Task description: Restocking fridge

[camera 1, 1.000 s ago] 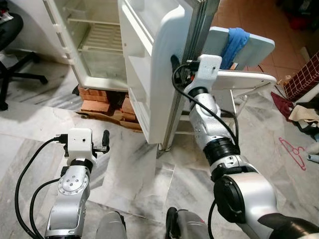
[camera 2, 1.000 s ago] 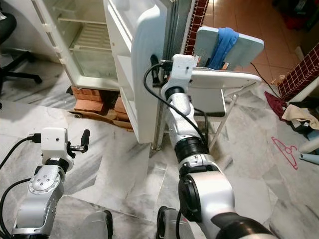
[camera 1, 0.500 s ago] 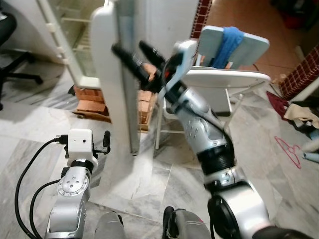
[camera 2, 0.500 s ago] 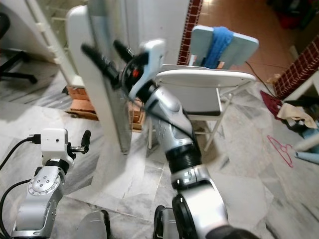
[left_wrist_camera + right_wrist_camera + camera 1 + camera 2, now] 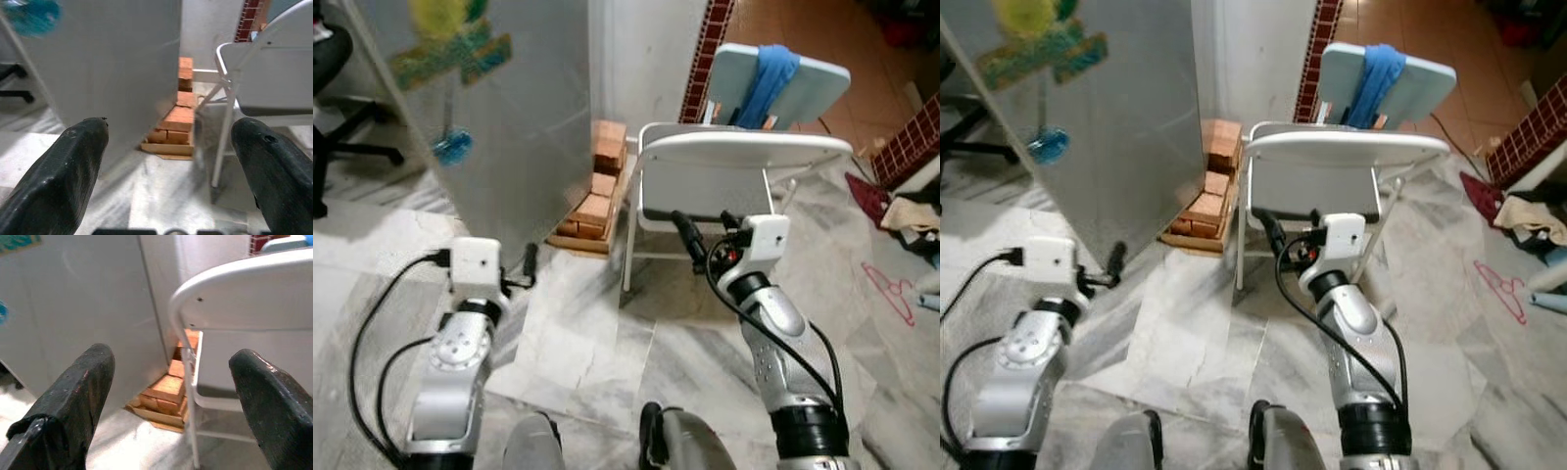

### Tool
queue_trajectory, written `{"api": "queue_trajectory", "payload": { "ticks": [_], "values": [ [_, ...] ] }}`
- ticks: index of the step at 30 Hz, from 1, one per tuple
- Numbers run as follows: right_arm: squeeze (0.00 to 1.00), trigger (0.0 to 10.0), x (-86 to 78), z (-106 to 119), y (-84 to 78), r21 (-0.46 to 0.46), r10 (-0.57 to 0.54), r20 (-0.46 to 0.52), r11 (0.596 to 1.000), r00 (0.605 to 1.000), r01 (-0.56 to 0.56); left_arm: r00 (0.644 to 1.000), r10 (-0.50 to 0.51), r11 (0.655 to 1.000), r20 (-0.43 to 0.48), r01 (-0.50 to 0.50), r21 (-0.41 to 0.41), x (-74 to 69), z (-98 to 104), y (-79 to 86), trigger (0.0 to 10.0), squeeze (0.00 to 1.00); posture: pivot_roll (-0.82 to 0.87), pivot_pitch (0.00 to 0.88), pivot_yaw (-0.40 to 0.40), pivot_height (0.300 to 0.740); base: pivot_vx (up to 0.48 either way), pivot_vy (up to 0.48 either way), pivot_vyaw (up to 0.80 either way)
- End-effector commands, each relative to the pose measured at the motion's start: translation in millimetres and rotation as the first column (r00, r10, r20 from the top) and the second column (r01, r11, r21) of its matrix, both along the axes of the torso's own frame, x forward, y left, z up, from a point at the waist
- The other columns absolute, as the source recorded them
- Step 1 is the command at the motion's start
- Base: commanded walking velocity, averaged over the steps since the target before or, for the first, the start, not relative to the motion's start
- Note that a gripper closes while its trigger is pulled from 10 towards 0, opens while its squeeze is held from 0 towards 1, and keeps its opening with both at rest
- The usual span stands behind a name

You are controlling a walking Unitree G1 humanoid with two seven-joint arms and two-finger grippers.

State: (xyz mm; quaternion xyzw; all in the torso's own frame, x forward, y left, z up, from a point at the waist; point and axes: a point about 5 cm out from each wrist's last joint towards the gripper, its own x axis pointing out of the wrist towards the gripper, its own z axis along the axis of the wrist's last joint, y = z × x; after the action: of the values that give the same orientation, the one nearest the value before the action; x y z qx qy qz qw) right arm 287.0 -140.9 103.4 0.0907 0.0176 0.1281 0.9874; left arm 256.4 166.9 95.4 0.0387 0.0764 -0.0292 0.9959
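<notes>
- The fridge door (image 5: pixel 499 108) is still partly open, swinging towards shut: a second ago it was hanging open on empty shelves with the right arm stretched up against its outer face, and half a second ago it was mid-swing.
- The right gripper (image 5: pixel 707 235) is now sitting low and pulled back, its fingers (image 5: pixel 685 233) spread wide and holding nothing; the white folding chair (image 5: pixel 744 157) is standing just ahead of them.
- In the right wrist view, the fingers (image 5: pixel 73 396) are framing the grey door to one side and the chair's curved back to the other, with a stack of bricks (image 5: pixel 168 394) between and beyond.
- The left gripper (image 5: pixel 521 272) is hovering close to the door's lower corner, its fingers (image 5: pixel 73 161) also wide apart and empty.
- The fridge, the task's own thing, is directly ahead of the left fingers and off to the left of the right ones; magnets are showing on its front.
- Judging from this, the closing step is still under way, so the restocking is probably near its end.
- With the door's outer face turned this way, the fridge's contents are hidden; nothing can be said of what is inside now.
- A blue cloth (image 5: pixel 766 83) is draped over a second chair beyond the right fingers.
</notes>
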Motion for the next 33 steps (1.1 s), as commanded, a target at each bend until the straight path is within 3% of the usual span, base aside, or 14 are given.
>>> {"api": "queue_trajectory", "payload": {
  "ticks": [1,5,8,9,14,17,18,22,24,30,33],
  "values": [
    [0.0,10.0,-4.5,1.4,1.2,-0.06,0.016,0.003,0.998,1.0,-0.016,1.0,0.002,1.0,-0.018,-0.002,0.011,-3.3,-5.2,5.2,10.0,0.0,0.06,0.175,0.024,0.74,0.0,0.48,0.0],
    [0.0,10.0,-11.4,-1.4,-7.8,-0.138,0.026,-0.011,0.99,1.0,-0.027,0.999,-0.047,0.999,-0.006,0.047,-0.013,-1.7,-4.9,-3.9,10.0,0.0,0.05,0.156,0.027,0.74,0.0,0.48,0.0],
    [0.0,10.0,-14.9,-6.0,-11.4,-0.129,0.019,-0.041,0.991,0.999,-0.025,0.999,-0.054,0.998,-0.005,0.054,-0.042,-1.0,-6.9,-6.2,10.0,0.0,0.04,0.146,0.027,0.74,0.0,0.48,0.0],
    [0.0,10.0,-20.7,-12.5,-10.2,-0.11,0.013,-0.079,0.994,0.997,-0.022,0.998,-0.058,0.998,0.0,0.058,0.001,-3.5,-11.0,-4.4,10.0,0.0,0.0,0.124,0.036,0.74,0.0,0.48,0.0],
    [0.0,10.0,-36.9,-20.5,-1.9,-0.094,0.022,-0.099,0.995,0.995,-0.031,0.996,-0.094,0.996,0.0,0.094,0.01,-6.6,-16.7,-10.4,10.0,0.0,0.0,0.117,0.03,0.74,0.0,0.48,0.0],
    [0.0,10.0,-35.9,-16.2,-5.9,-0.037,-0.084,-0.087,0.996,0.993,0.081,0.992,-0.113,0.994,0.051,0.113,0.0,0.2,-4.3,-15.5,10.0,0.0,0.01,0.109,0.02,0.74,0.0,0.48,0.0],
    [0.0,10.0,-32.6,-11.3,-8.5,-0.055,-0.138,-0.039,0.989,0.99,0.136,0.994,-0.089,0.996,0.058,0.089,-0.003,3.2,-2.0,-13.0,10.0,0.0,0.02,0.098,0.015,0.74,0.0,0.48,0.0],
    [0.0,10.0,-30.8,-7.9,-15.1,-0.072,-0.22,-0.004,0.973,0.975,0.219,0.995,-0.071,0.997,0.071,0.071,0.005,5.0,-0.2,-7.7,10.0,0.0,0.01,0.093,0.017,0.74,0.0,0.48,0.0],
    [0.0,10.0,-31.9,-4.9,-25.0,-0.104,-0.271,0.024,0.957,0.962,0.272,0.991,-0.09,0.995,0.1,0.085,0.049,4.5,2.8,-5.3,10.0,0.0,0.0,0.097,0.023,0.74,0.0,0.48,0.0],
    [0.0,10.0,-40.2,-9.5,-39.9,-0.12,-0.324,0.009,0.939,0.946,0.322,0.97,-0.167,0.983,0.177,0.149,0.109,3.0,8.8,-12.5,10.0,0.0,-0.01,0.106,0.029,0.74,0.0,0.48,0.0],
    [0.0,10.0,-41.3,-9.3,-39.6,-0.12,-0.327,0.013,0.938,0.945,0.326,0.964,-0.185,0.979,0.19,0.165,0.117,3.0,10.6,-15.5,10.0,0.0,-0.02,0.112,0.03,0.74,0.0,0.48,0.0]
  ]
}}
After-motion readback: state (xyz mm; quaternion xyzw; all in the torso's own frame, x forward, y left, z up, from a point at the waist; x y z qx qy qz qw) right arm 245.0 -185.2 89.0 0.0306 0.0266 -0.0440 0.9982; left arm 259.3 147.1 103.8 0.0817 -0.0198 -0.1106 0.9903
